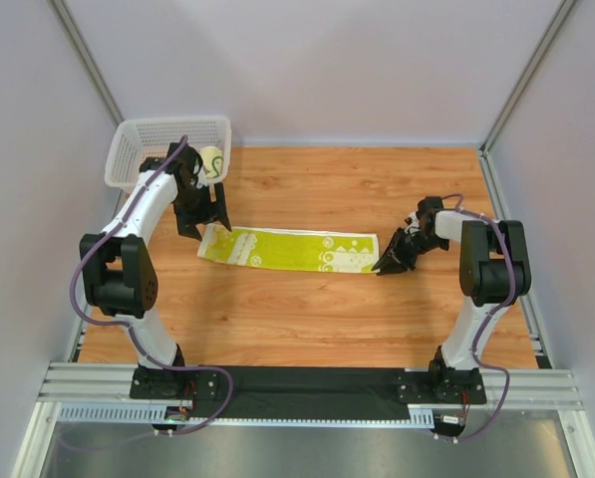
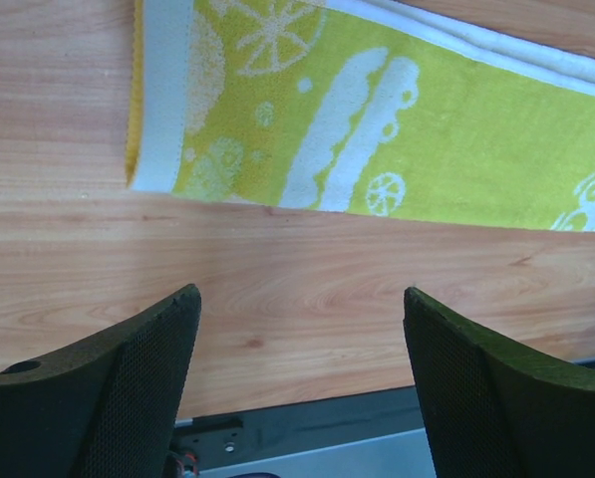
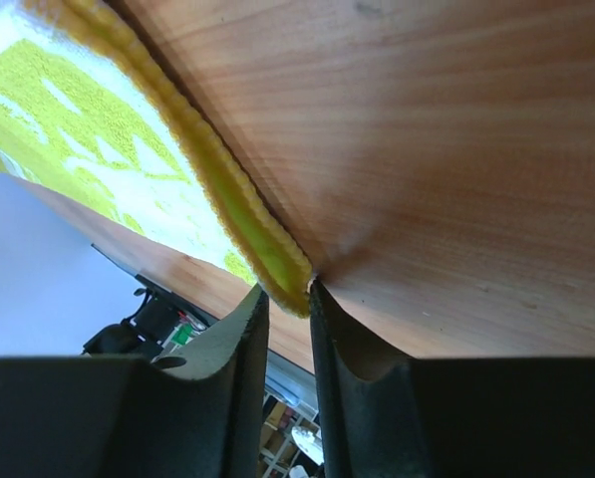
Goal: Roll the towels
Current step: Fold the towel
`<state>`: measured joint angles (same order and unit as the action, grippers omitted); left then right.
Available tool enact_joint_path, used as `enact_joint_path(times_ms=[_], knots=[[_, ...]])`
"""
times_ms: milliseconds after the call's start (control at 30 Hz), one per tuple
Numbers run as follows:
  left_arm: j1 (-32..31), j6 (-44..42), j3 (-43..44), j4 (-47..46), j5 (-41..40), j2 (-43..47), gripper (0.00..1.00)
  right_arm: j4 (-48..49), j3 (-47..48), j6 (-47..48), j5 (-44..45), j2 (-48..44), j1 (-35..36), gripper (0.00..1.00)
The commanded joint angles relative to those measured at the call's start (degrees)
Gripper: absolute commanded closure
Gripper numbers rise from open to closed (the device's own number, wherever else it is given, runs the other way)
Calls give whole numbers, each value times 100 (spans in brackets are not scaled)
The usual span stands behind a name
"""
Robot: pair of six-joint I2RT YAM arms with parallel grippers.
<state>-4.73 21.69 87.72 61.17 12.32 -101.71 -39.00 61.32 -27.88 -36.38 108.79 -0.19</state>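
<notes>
Starting with the biggest thing, one wooden table (image 1: 307, 329) carries everything. About its middle lies one flat towel (image 1: 287, 249), lime-yellow with white lemon-slice prints, folded into a long narrow strip. Its long axis runs left to right, so a roll would travel along that line from one short end toward the other.

One white mesh basket (image 1: 138, 134) stands at the far left corner.

Two arms attend the strip, one at each short end. The left gripper (image 1: 205, 229) hangs at the left end with its jaws wide apart and nothing between them. In its wrist view the towel's white-bordered short edge lies just beyond the fingertips, apart from them. The right gripper (image 1: 389, 263) is down at the table at the right end. Its jaws are drawn almost together, and the right wrist view shows the corner of the towel's yellow hem nipped between the tips. The right arm is thus the one in touch with the cloth, so the roll most likely begins at the right end and runs leftward.

Smallest is one rolled towel (image 1: 210, 159), a pale short cylinder inside the basket near its right wall. That makes two towels in all: one rolled, one to go.
</notes>
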Motion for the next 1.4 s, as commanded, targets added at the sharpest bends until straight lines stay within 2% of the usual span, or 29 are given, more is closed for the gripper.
enact_joint_path(times_ms=[0, 100, 200, 233, 367, 500, 667, 767, 900, 1167, 1367], knots=[[34, -104, 228, 150, -19, 11, 12, 227, 222, 63, 210, 125, -8, 77], [34, -104, 219, 167, -1, 20, 12, -1, 398, 238, 377, 116, -51, 81], [34, -78, 210, 150, 16, 37, 12, -379, 609, 423, 745, 19, -191, 97], [34, -78, 184, 150, 25, 55, 12, -519, 696, 467, 947, -24, -218, 100], [34, -60, 70, 106, 78, 108, 12, -1353, 1135, 696, 2298, -297, -359, 100], [34, -42, -88, 45, 139, 195, 12, -1829, 1443, 775, 3249, -701, -640, 100], [7, 19, -387, -87, 254, 336, 12, -2322, 2059, 925, 4033, -1009, -536, 100], [-28, 54, -475, -131, 289, 336, 13, -2498, 2550, 986, 4479, -1132, -115, 100], [-54, 63, -598, -202, 350, 424, 13, -2770, 3350, 1161, 4877, -1001, 850, 100], [-45, -25, -853, -219, 280, 582, 13, -3069, 4834, 1487, 4834, -202, 2758, 100], [-19, -69, -1073, -228, 227, 802, 12, -3219, 5706, 1434, 4597, 554, 3515, 100]])
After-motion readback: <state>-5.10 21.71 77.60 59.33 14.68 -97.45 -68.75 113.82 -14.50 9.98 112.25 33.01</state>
